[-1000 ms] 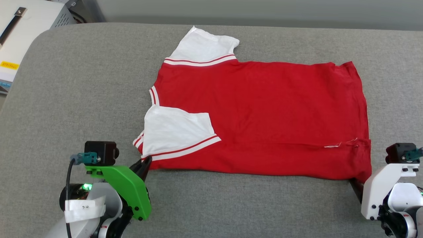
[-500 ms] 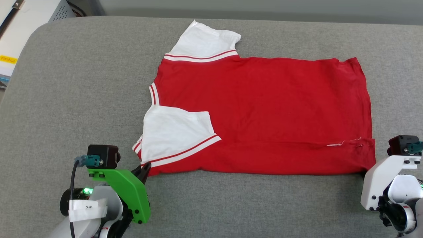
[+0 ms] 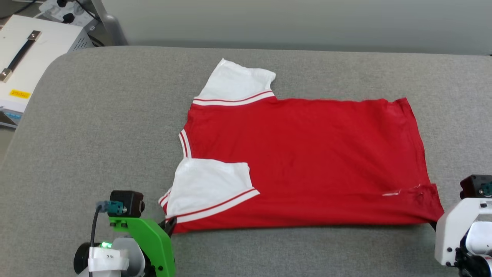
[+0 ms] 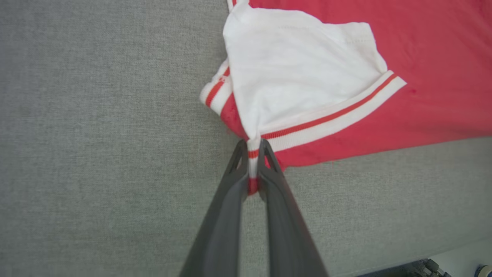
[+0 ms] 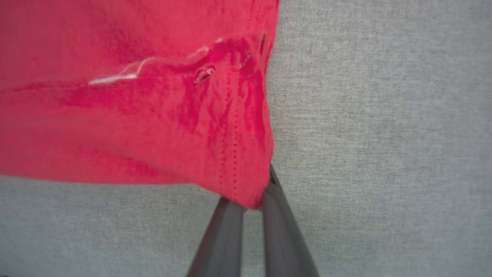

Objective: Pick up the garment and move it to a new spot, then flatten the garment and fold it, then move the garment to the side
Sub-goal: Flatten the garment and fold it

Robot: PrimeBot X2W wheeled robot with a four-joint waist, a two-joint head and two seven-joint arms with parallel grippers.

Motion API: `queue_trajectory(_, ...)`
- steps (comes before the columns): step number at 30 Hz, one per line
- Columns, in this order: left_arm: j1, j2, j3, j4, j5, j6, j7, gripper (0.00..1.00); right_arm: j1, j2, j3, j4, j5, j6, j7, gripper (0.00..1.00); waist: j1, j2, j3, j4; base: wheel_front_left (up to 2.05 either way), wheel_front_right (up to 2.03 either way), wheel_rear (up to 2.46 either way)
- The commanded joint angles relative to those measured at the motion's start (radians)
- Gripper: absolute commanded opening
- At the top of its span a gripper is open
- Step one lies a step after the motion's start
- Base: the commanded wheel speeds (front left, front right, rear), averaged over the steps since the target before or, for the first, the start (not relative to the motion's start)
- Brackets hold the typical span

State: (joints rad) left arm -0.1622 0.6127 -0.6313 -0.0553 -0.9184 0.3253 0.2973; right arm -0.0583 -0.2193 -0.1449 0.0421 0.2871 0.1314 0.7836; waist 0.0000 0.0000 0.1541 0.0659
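Observation:
The garment [image 3: 307, 161], a red shirt with white striped-trim sleeves, lies spread on the grey padded table [image 3: 96, 134] with its plain side up. Its neck end points left and its hem points right. My left gripper [image 3: 171, 223] is at the near left corner. In the left wrist view, the left gripper [image 4: 252, 148] is shut on the striped sleeve trim [image 4: 330, 117]. My right gripper [image 3: 433, 225] is at the near right corner. In the right wrist view, the right gripper [image 5: 255, 198] is shut on the red hem corner [image 5: 238, 169], which is bunched and creased.
A white box with a black handle [image 3: 23, 65] stands off the table's rounded left end, with cables [image 3: 65, 11] behind it. A pale wall runs along the far edge. Bare grey table surrounds the shirt on the left, far and near sides.
The whole head picture has shifted downward, so the camera moved. The shirt's near edge now runs straighter between the two grippers, and the right corner sits pinched at the right fingers.

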Motion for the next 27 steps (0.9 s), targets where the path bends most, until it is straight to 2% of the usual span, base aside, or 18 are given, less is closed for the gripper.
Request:
queue_trajectory(1, 0.024, 0.001, -0.003, 0.011, -0.011, -0.003, 0.004, 0.00, 0.029, -0.018, -0.004, -0.012, 0.009, -0.001, 0.013, 0.00, 0.0000, 0.0000, -0.027, -0.003, 0.00, 0.00, 0.00)
queue_trajectory(6, 0.074, -0.007, -0.025, 0.028, -0.030, -0.003, 0.015, 0.00, 0.113, -0.039, -0.009, -0.081, 0.047, -0.001, 0.082, 0.00, 0.0000, 0.0000, -0.051, -0.004, 0.00, 0.00, 0.00)
queue_trajectory(10, 0.100, -0.008, -0.044, 0.043, -0.028, -0.006, 0.016, 0.00, 0.177, -0.062, -0.025, -0.141, 0.035, -0.001, 0.107, 0.00, 0.0000, 0.0000, -0.054, -0.005, 0.00, 0.00, 0.00)
queue_trajectory(14, 0.105, -0.029, -0.054, 0.070, -0.036, -0.015, 0.013, 0.00, 0.215, -0.045, -0.039, -0.166, 0.048, -0.001, 0.129, 0.00, 0.0000, 0.0000, -0.046, -0.007, 0.00, 0.00, 0.00)
queue_trajectory(19, 0.076, -0.041, -0.066, 0.129, -0.012, -0.025, -0.002, 0.00, 0.214, -0.017, -0.007, -0.136, 0.042, -0.001, 0.104, 0.00, 0.0000, 0.0000, -0.031, -0.012, 0.00, 0.00, 0.00)
queue_trajectory(24, 0.058, -0.051, -0.077, 0.163, -0.001, -0.039, -0.007, 0.00, 0.194, -0.020, 0.003, -0.094, 0.023, -0.001, 0.063, 0.00, 0.0000, 0.0000, -0.028, -0.012, 0.00, 0.00, 0.00)
queue_trajectory(25, 0.055, -0.053, -0.077, 0.168, 0.001, -0.040, -0.011, 0.02, 0.189, -0.019, 0.001, -0.090, 0.023, -0.001, 0.055, 0.00, 0.0000, 0.0000, -0.029, -0.012, 0.00, 0.00, 0.00)
queue_trajectory(27, 0.050, -0.056, -0.080, 0.179, 0.005, -0.043, -0.015, 0.25, 0.182, -0.017, 0.000, -0.081, 0.025, -0.001, 0.042, 0.00, 0.0000, 0.0000, -0.031, -0.011, 0.00, 0.00, 0.00)
